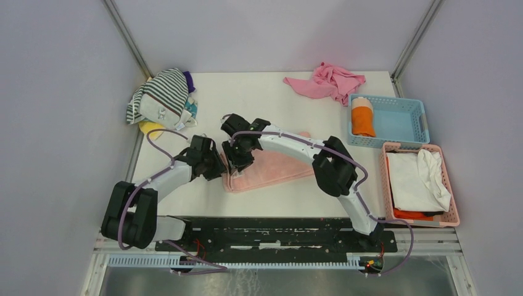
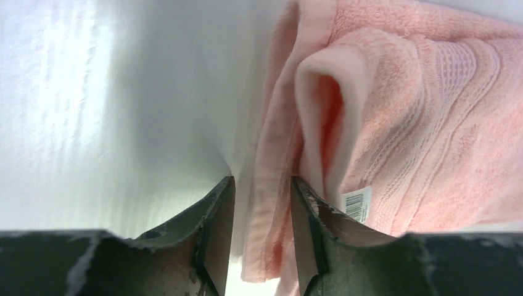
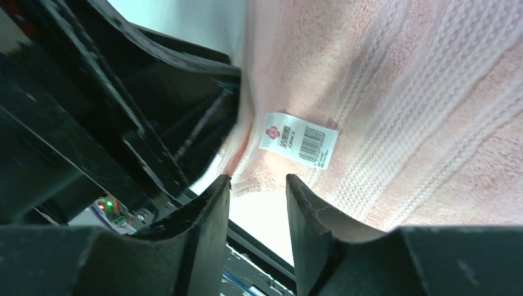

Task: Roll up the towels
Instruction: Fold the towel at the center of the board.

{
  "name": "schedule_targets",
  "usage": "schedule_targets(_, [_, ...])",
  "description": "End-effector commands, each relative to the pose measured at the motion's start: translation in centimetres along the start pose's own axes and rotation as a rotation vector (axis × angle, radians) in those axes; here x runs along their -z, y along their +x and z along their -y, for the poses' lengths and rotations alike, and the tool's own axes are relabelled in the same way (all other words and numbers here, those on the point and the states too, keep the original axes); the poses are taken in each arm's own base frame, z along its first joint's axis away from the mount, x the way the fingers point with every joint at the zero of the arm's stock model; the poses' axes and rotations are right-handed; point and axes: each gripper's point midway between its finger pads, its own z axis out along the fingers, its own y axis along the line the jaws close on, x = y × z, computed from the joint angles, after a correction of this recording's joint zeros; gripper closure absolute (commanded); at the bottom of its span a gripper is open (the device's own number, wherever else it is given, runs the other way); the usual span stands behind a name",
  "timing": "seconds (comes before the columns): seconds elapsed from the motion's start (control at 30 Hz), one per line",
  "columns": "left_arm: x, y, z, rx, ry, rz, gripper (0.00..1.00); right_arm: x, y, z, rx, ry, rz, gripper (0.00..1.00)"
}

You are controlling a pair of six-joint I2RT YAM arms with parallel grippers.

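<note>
The left arm is stretched low from its base toward the left end of the pink towel (image 1: pixel 271 168), which is laid flat at the middle of the table (image 1: pixel 247 92). The left gripper (image 2: pixel 262 180) is brought up to that end; its fingers (image 2: pixel 216 228) are held apart, and the towel's folded edge hangs between them with a gap on one side, so nothing is clamped. The right arm is bent at the elbow over the towel's right end and its forearm is laid leftward across the towel. This places the right gripper (image 3: pixel 258 177) just beside the left one, pointed down at the same end. Its fingers (image 3: pixel 210 222) are parted too, with the towel's corner just beyond their tips and nothing between them. A white label (image 3: pixel 299 140) is seen near that corner. Much of the towel's left part is hidden from above by both wrists. Right of the towel, an orange towel (image 1: pixel 362 117) is lying rolled in a blue basket (image 1: pixel 407 103), and a pink basket (image 1: pixel 453 216) with white cloth (image 1: pixel 419 182) is set nearer. Beyond the towel, a pink cloth (image 1: pixel 327 80) is crumpled; a striped cloth (image 1: pixel 163 95) is heaped to the far left.
</note>
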Motion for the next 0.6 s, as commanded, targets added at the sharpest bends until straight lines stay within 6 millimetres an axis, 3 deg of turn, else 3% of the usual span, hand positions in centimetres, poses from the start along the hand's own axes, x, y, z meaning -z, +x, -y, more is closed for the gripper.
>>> schedule_targets(0.0, [1.8, -1.3, -1.4, 0.067, -0.074, 0.112, 0.49, 6.3, -1.9, -2.7, 0.119, -0.088, 0.144, 0.52])
schedule_targets(0.1, [4.2, -2.8, -1.5, 0.076, -0.087, 0.203, 0.39, 10.1, -2.1, -0.4, 0.151, -0.031, 0.219, 0.47])
schedule_targets(0.27, [7.5, -4.3, 0.6, 0.045, -0.019, 0.260, 0.30, 12.7, -0.8, 7.8, 0.062, 0.077, 0.293, 0.43])
schedule_targets(0.43, [8.6, -2.5, 5.9, -0.004, 0.130, 0.199, 0.29, 13.8, 0.5, 14.3, -0.061, 0.071, 0.361, 0.42])
schedule_targets(0.57, [7.9, -0.9, 10.8, -0.056, 0.238, 0.157, 0.31, 13.7, 1.0, 17.0, -0.125, 0.023, 0.408, 0.42])
